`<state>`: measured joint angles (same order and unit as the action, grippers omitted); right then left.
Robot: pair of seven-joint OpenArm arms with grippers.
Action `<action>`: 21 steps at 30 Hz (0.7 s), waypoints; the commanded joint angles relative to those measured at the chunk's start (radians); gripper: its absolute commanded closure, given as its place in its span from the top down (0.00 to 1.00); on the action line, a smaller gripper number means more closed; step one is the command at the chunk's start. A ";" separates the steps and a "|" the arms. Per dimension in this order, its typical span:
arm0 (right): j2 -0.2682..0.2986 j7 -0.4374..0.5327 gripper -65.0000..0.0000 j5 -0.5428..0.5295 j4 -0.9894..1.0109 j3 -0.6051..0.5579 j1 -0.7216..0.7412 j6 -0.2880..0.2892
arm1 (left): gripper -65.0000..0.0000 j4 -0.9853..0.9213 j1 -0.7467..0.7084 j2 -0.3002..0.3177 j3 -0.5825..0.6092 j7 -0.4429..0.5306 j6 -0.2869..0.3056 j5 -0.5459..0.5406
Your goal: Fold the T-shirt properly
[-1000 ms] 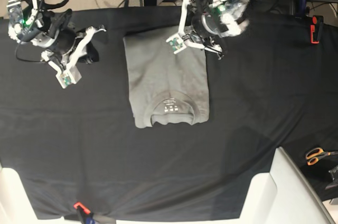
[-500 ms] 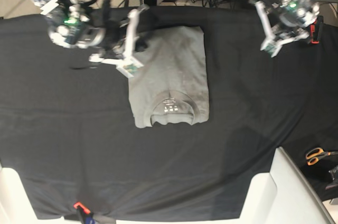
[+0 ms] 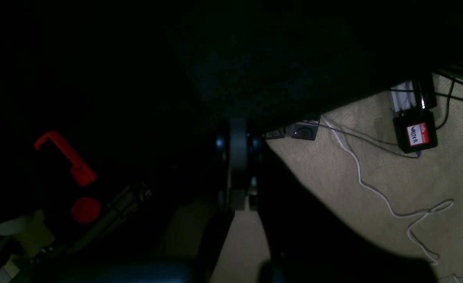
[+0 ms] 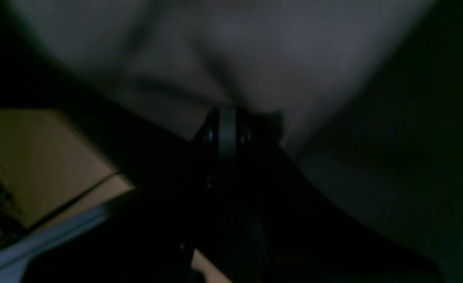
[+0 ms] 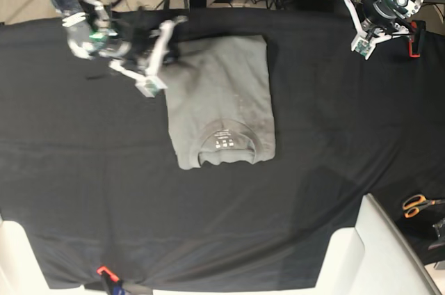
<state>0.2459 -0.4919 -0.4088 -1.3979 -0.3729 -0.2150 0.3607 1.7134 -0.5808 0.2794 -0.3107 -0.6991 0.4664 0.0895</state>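
Fingers (image 4: 223, 129) closed at T-shirt (image 5: 221, 100); white neck label (image 5: 225, 142) unreadable.

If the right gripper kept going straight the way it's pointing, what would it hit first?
Most likely the T-shirt: the right gripper, jaws shut, points at grey fabric in the upper middle of the wrist view, near the shirt's far left corner. Depth is unclear.
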 commanded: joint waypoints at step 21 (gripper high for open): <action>-0.102 -0.261 0.02 0.029 -0.176 0.079 0.085 -0.016 | 0.00 -0.040 0.003 -0.015 -0.006 0.011 -0.008 0.002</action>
<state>0.1459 -0.7685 -0.3584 -1.5608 -0.2970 -0.1429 0.3332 1.6566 -0.5709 0.2554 -0.3119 -0.6922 0.4629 0.0906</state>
